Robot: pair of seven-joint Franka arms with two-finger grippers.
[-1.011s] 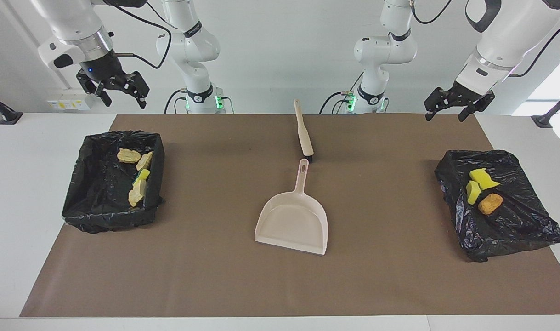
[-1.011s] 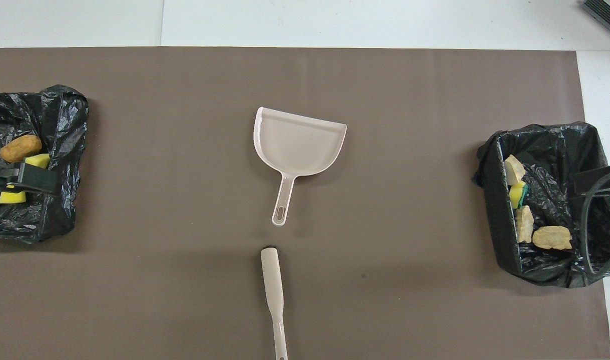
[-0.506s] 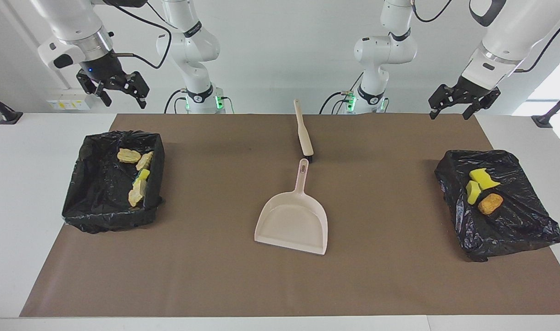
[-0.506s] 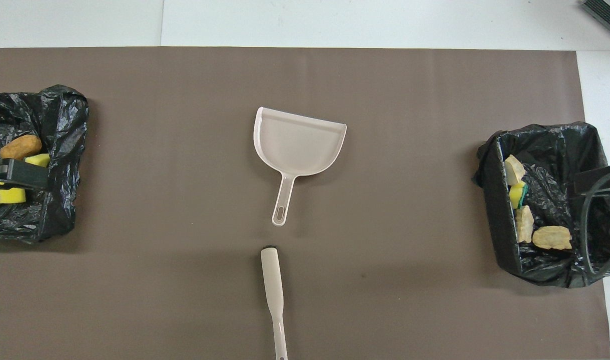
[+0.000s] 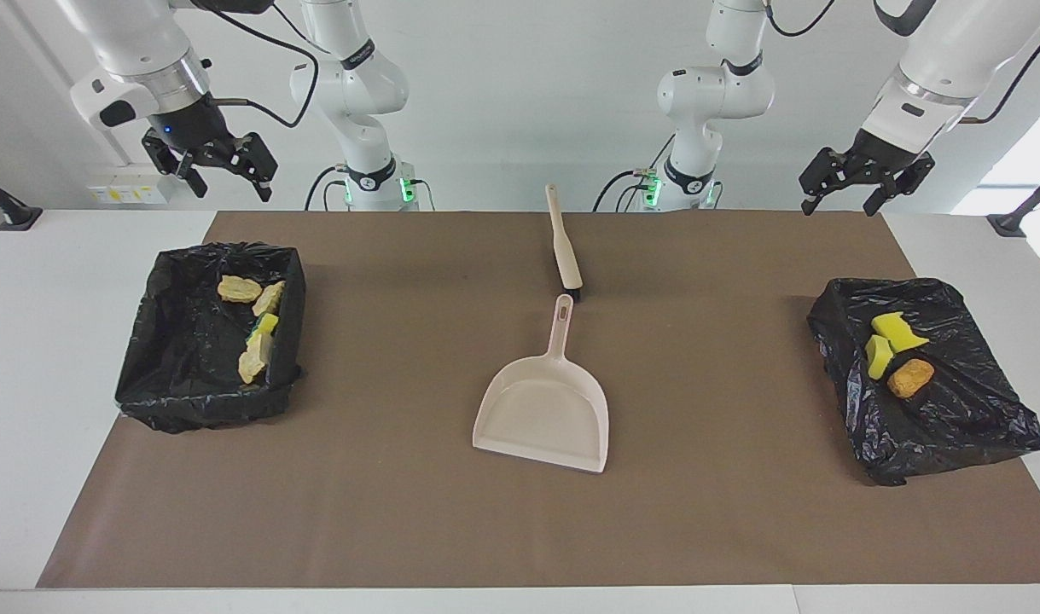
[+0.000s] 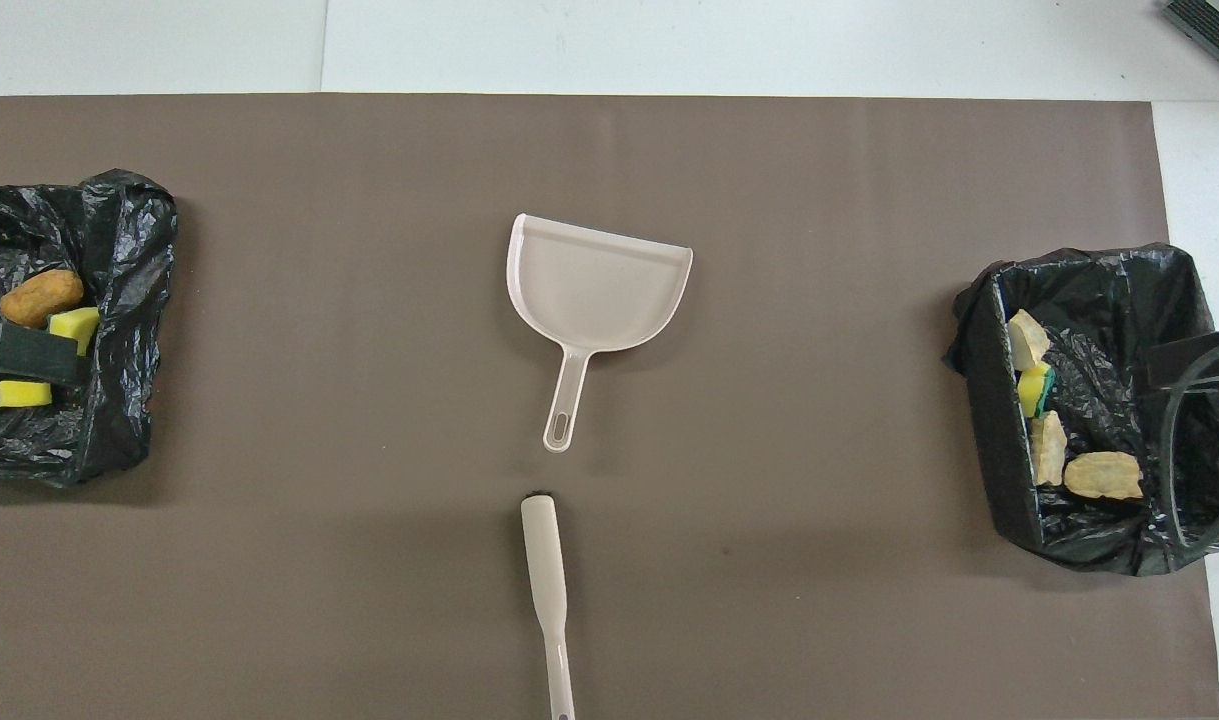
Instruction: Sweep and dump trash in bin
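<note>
Both claws hang wide and empty: left gripper (image 5: pixel 865 189) over the black-lined bin (image 5: pixel 980 426) with yellow sponge chunks (image 5: pixel 895 328), right gripper (image 5: pixel 221 170) waiting up high.

A robotics lab: four white jointed robot arms (image 5: pixel 353 102) bolted at a white table (image 5: pixel 76 256) covered by brown paper sheet (image 5: pixel 400 512), against bare white walls.

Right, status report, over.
Left gripper and right gripper open, raised, holding nothing. Trash already in both black-lined bins. Dustpan and brush untouched mid-table.
</note>
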